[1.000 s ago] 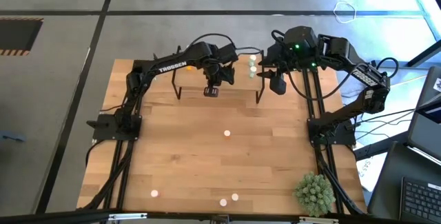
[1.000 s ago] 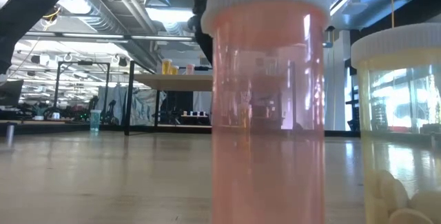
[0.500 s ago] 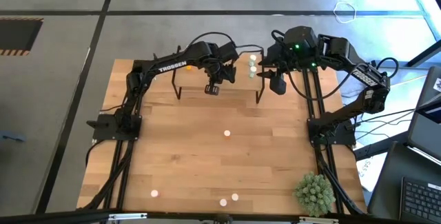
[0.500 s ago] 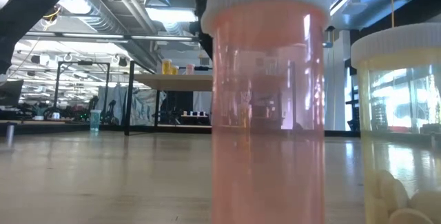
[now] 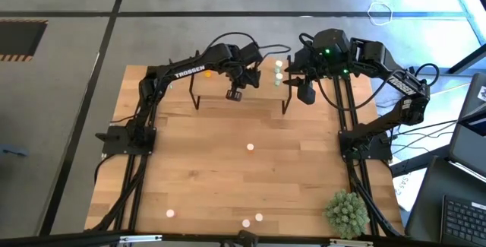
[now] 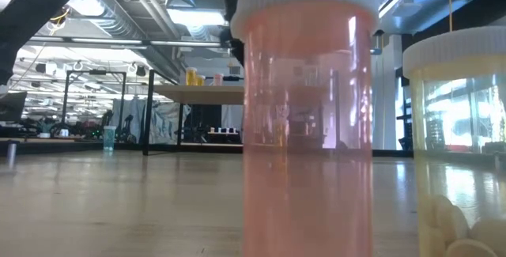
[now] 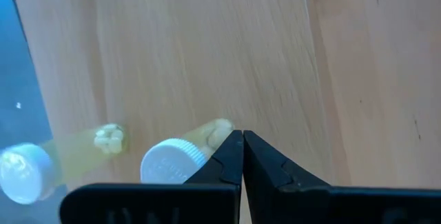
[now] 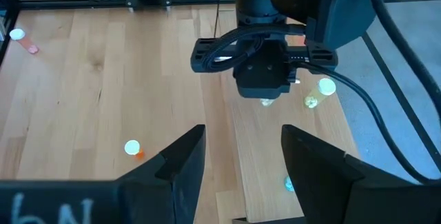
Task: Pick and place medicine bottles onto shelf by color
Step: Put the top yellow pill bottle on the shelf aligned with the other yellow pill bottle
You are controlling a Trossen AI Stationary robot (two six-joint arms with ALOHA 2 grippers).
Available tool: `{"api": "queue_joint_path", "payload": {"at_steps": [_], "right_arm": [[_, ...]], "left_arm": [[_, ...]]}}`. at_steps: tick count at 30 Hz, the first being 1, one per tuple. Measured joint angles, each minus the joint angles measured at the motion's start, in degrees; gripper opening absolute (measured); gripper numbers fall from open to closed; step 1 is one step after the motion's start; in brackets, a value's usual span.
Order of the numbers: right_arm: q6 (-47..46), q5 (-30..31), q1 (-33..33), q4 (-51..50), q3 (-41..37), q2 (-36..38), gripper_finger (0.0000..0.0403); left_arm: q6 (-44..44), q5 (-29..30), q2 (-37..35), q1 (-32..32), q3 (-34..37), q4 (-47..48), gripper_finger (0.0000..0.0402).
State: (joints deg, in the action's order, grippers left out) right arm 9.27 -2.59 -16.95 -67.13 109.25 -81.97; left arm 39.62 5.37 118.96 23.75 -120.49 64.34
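On the desk [image 5: 213,171], scanning left to right, you see white-capped medicine bottles [image 5: 250,147] standing loose: one mid-desk, three along the near edge, each upright with its long axis vertical and cap toward the overhead camera. On the shelf [image 5: 213,87] at the far side, an orange bottle sits toward the left and pale ones [image 5: 279,73] cluster at the right end. Your left pincer [image 5: 235,93] hangs over the shelf's front edge, clenched and carrying nothing; its wrist camera looks down past the tips at a pale yellow bottle [image 7: 176,158] standing just beside them, with a second a little farther off. Your right pincer [image 8: 238,158] waits released above the shelf's right end. In the desk-level view a pink bottle [image 6: 307,115] and a yellow one [image 6: 462,146] holding pills fill the frame. These look light, rigid and smooth-walled, likely to tip or slide; take each across the body just beneath the cap.
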Motion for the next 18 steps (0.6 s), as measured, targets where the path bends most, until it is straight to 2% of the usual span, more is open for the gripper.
{"api": "queue_joint_path", "payload": {"at_steps": [8,14,18], "right_arm": [[0.0,0.01,-0.02,0.0,0.0,0.0,0.0193],[-0.02,0.0,0.0,-0.01,0.0,0.0,0.0193],[-0.02,0.02,0.0,-0.01,0.0,0.0,0.0193]], "left_arm": [[0.0,-0.11,0.0,-0.14,0.0,0.38,0.0],[-0.28,0.05,0.0,-0.26,0.0,5.31,0.0],[0.02,1.11,0.0,-0.01,0.0,4.19,0.0]]}}
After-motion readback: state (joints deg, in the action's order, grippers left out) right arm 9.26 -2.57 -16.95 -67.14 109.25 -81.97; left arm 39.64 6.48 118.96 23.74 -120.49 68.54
